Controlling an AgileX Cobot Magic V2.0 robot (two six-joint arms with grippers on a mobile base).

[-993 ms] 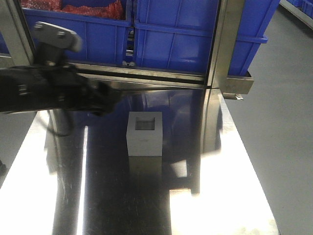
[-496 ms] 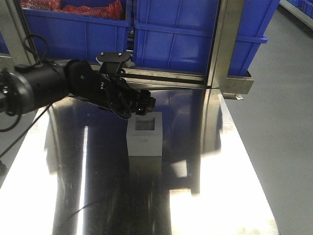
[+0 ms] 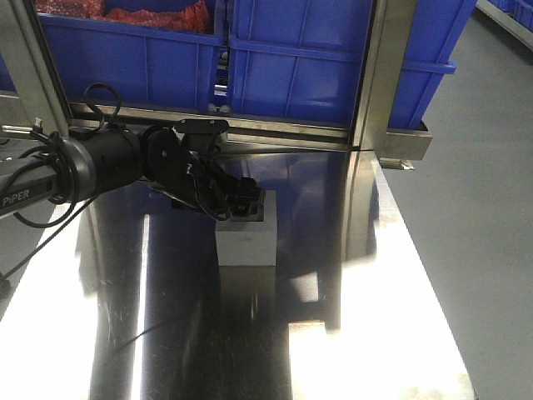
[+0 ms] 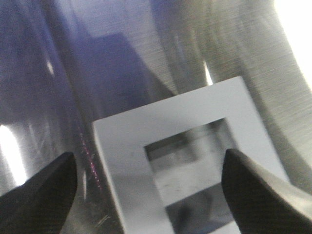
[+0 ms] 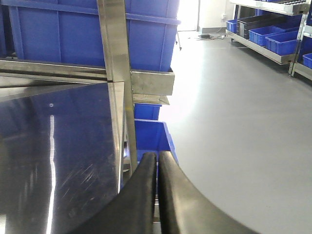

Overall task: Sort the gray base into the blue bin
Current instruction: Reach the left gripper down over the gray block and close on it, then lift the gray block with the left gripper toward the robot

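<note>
The gray base (image 3: pixel 247 242) stands on the steel table (image 3: pixel 375 317), its square recess facing up. My left gripper (image 3: pixel 241 204) reaches in from the left and hovers open just over the top of the base. In the left wrist view the base (image 4: pixel 126 146) lies between the spread fingertips of my left gripper (image 4: pixel 148 158), not touched. My right gripper (image 5: pixel 157 155) is shut and empty, off the table's right edge. Large blue crates (image 3: pixel 333 67) stand on the rack behind; I cannot tell which is the blue bin.
The back left crate (image 3: pixel 133 58) holds red things. A steel post (image 3: pixel 375 83) rises at the table's back right. Another blue crate (image 5: pixel 151 134) sits low beside the table's right edge. Grey floor lies to the right.
My left arm has swung in from the left and lowered its open gripper over the gray base. The base has not moved.
</note>
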